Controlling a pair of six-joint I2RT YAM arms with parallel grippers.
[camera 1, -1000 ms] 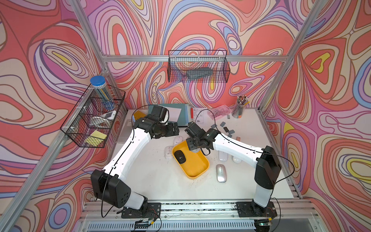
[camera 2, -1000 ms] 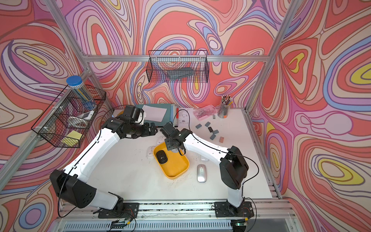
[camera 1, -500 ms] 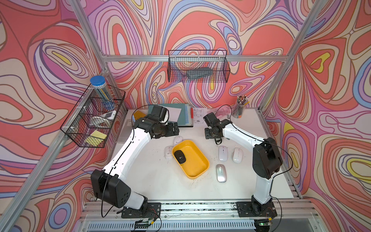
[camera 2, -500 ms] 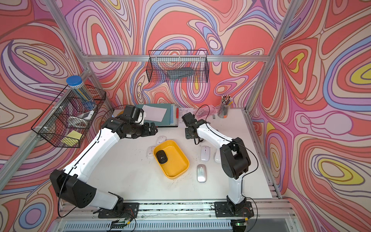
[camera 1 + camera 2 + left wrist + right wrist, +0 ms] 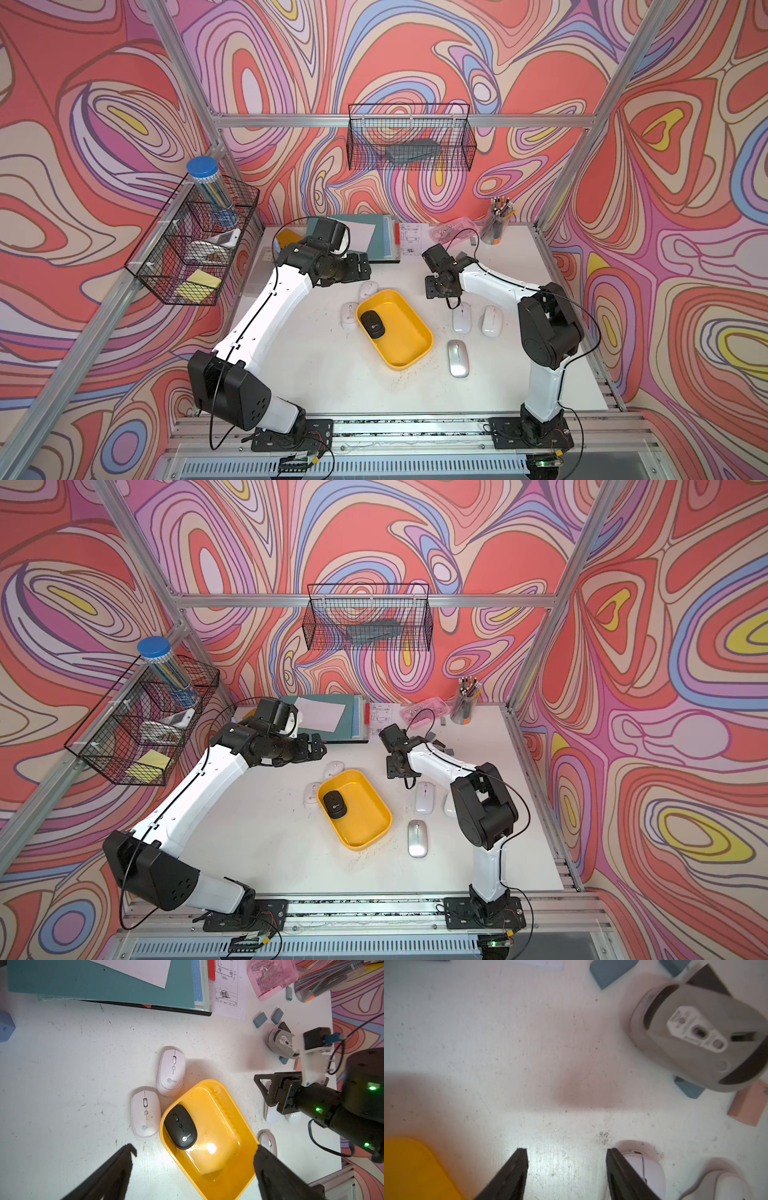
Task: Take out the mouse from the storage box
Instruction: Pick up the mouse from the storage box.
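The yellow storage box [image 5: 409,347] lies slantwise mid-table, also seen in the left wrist view [image 5: 224,1109]. A black mouse [image 5: 372,324] [image 5: 180,1126] rests inside it at its far left end. My left gripper [image 5: 362,266] [image 5: 195,1148] hovers behind the box, jaws wide open and empty. To the right of the box my right gripper [image 5: 440,289] [image 5: 566,1150] is open over bare table, with nothing between its fingers. A grey mouse [image 5: 695,1028] [image 5: 280,1043] lies upside down on small erasers beyond it.
Two white mice [image 5: 368,287] [image 5: 349,314] touch the box's left side. Two more white mice [image 5: 462,318] [image 5: 491,321] and a silver one [image 5: 458,358] lie to its right. Folders [image 5: 374,243], a pink case [image 5: 451,226] and a pencil cup [image 5: 496,226] line the back.
My right gripper has swung from above the box's far end out to the right and now hangs over bare table. The left arm and the black mouse have not moved.
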